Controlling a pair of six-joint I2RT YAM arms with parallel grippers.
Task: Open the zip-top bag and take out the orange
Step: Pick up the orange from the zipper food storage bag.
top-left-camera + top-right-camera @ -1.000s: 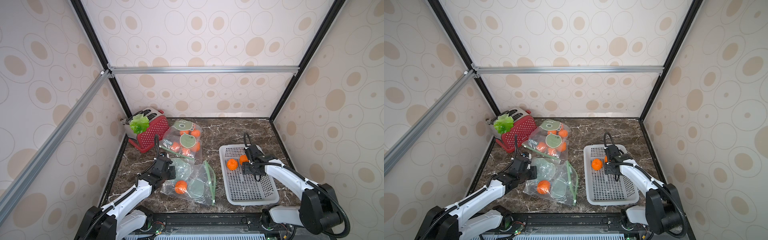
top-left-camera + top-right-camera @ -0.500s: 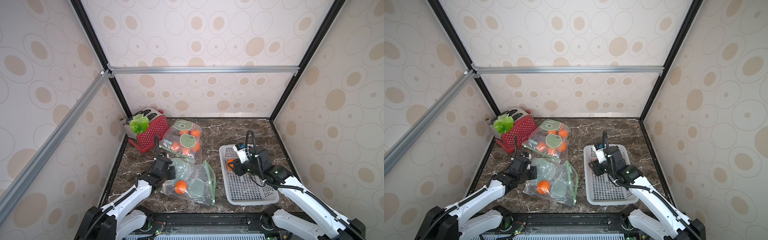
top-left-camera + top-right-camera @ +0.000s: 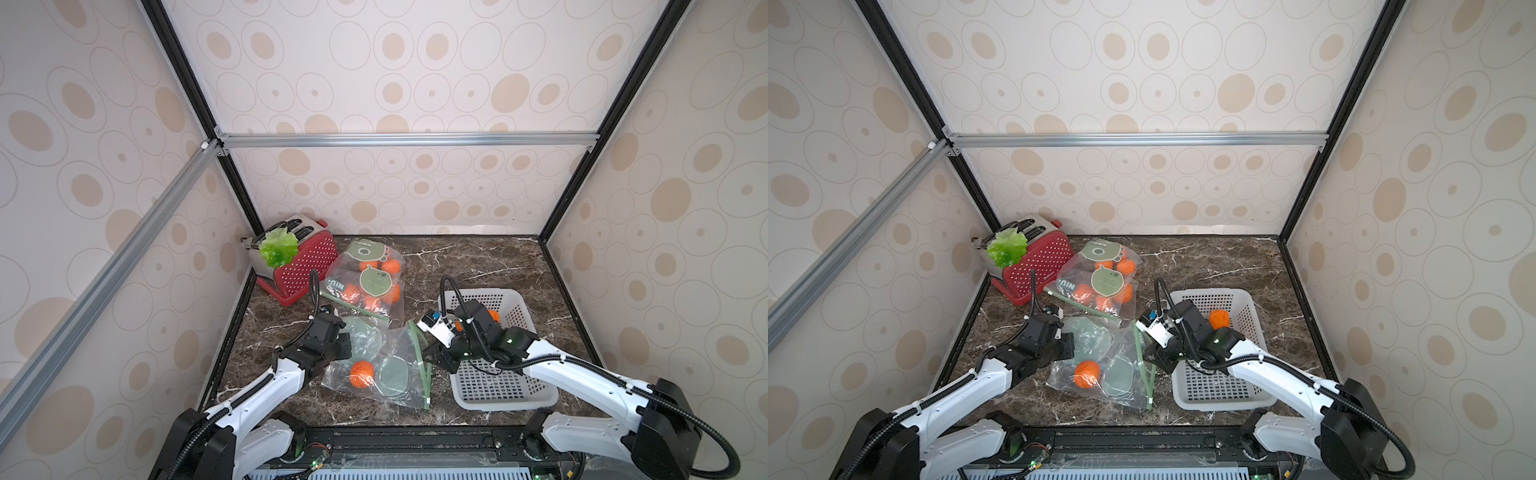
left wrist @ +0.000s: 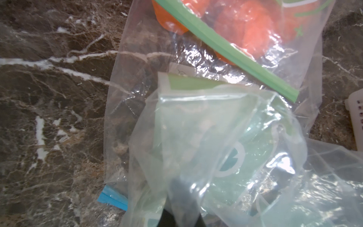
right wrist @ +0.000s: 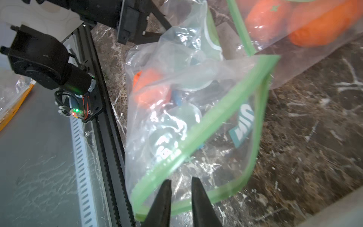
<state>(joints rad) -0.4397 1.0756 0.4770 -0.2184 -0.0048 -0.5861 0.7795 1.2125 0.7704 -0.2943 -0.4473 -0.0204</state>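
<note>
Left gripper (image 3: 343,347): clenched on the closed end of the zip-top bag (image 3: 386,365). In the left wrist view the film bunches over its dark fingers.
Right gripper (image 5: 179,188): released, jaws a narrow gap apart with nothing clearly between them. Its tips sit at the bag's gaping green rim (image 5: 206,125).
Orange (image 3: 361,373): inside the zip-top bag, deep toward the left gripper's end and well in from the mouth.
Risk, snag: if you drive in low, the tips may catch the lower lip or pinch film, and the mouth could fold shut.
Risk, reach: the jaws look too narrow for the orange. You would likely need to widen them inside the bag, where loose plastic can get trapped against the fruit.
Risk, drag: a pull from the right could slide the whole bag on the surface (image 3: 478,266) if the left grip slips.
Risk, wrong bag: the second bag (image 3: 370,282) overlaps the far edge, so a stray reach could hook it.
Zip-top bag: one orange and nothing else that you can make out.
Second bag: several packed oranges (image 3: 390,266), green strip apparently sealed.
Basket (image 3: 490,386): at least one basket orange (image 3: 1219,319), partly hidden by the right arm.
</note>
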